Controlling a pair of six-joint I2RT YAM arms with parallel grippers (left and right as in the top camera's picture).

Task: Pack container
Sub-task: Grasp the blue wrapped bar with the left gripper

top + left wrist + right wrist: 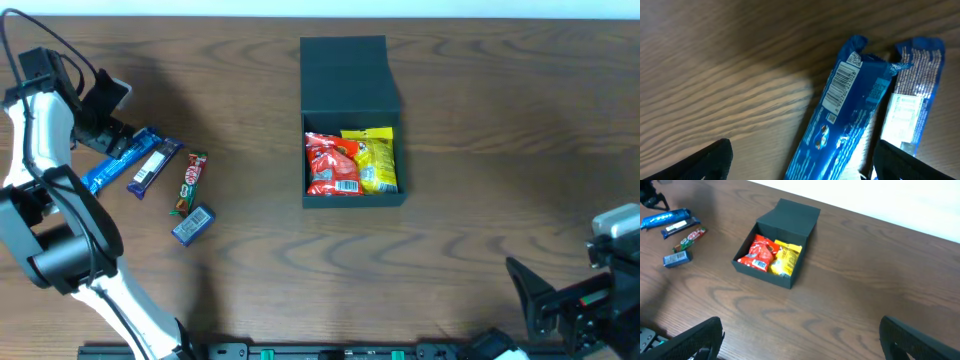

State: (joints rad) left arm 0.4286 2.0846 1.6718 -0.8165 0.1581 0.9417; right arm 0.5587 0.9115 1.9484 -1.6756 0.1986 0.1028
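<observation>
While the matte square cardboard container (345,75) sits open, centred on the wood bench (480,100) | two glossy packets (330,165) inside (red, yellow) | four wrapped bars (152,167) beside it | left fingers (715,160) spread, empty | right fingers (695,340) spread, empty

One container (345,72) — six snack packets (113,166)

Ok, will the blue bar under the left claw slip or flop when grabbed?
Probably slippery: the blue bar has a glossy wrapper. Likely light and stiff, since it lies flat and straight. Pushing it may nudge the darker bar alongside.
</observation>
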